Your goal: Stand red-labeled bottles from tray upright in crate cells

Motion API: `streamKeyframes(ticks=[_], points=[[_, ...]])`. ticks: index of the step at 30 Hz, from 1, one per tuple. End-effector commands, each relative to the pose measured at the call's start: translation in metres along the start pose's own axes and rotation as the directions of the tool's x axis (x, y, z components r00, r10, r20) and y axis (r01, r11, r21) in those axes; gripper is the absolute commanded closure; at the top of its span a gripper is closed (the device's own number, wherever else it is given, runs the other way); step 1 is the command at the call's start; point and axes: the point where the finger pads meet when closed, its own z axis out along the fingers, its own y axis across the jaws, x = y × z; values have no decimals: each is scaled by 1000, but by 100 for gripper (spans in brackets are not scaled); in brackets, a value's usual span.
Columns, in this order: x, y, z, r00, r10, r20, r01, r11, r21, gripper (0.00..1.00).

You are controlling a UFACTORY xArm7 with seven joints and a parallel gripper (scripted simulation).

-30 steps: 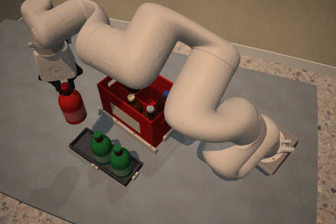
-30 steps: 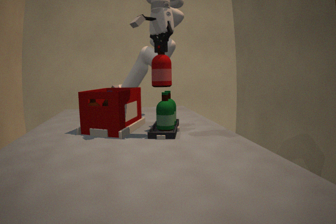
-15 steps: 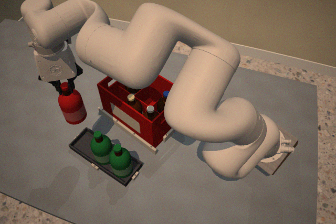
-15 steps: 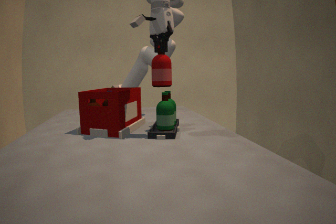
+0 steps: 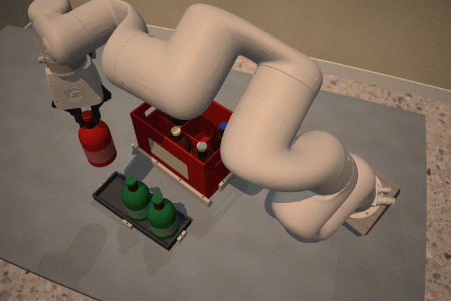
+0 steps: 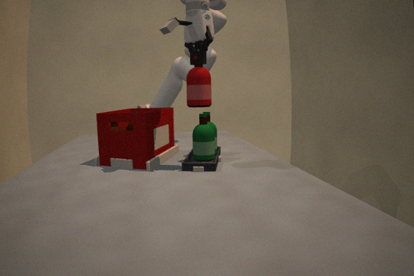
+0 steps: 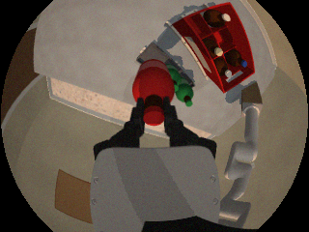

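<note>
My gripper (image 5: pixel 87 117) (image 6: pixel 197 60) (image 7: pixel 154 104) is shut on the neck of a red bottle (image 5: pixel 96 142) (image 6: pixel 198 87) (image 7: pixel 154 85) with a lighter red label. It holds the bottle upright, high in the air, above the tray's far end and left of the crate. The red crate (image 5: pixel 170 161) (image 6: pixel 133 139) (image 7: pixel 201 46) holds four brown bottles with a cream cap (image 5: pixel 175 130), two white caps (image 5: pixel 201 146) and a blue cap (image 5: pixel 222 125); its back left cell is hidden by the arm. The dark tray (image 5: pixel 109 189) (image 6: pixel 200 165) carries two upright green bottles (image 5: pixel 135 197) (image 5: pixel 162 216) (image 6: pixel 204 139).
The arm's large links arch over the crate's back side. The arm's base (image 5: pixel 368 199) stands on a wooden plate at the table's right. The grey table (image 5: pixel 254 261) ends near the tray's front side.
</note>
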Motion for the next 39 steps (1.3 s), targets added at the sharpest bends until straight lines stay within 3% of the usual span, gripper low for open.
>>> streamKeyframes(ticks=[1,39], points=[[1,0,-3,1000,0,-5,0,1000,4,100],[10,19,-3,1000,0,-5,0,1000,4,100]])
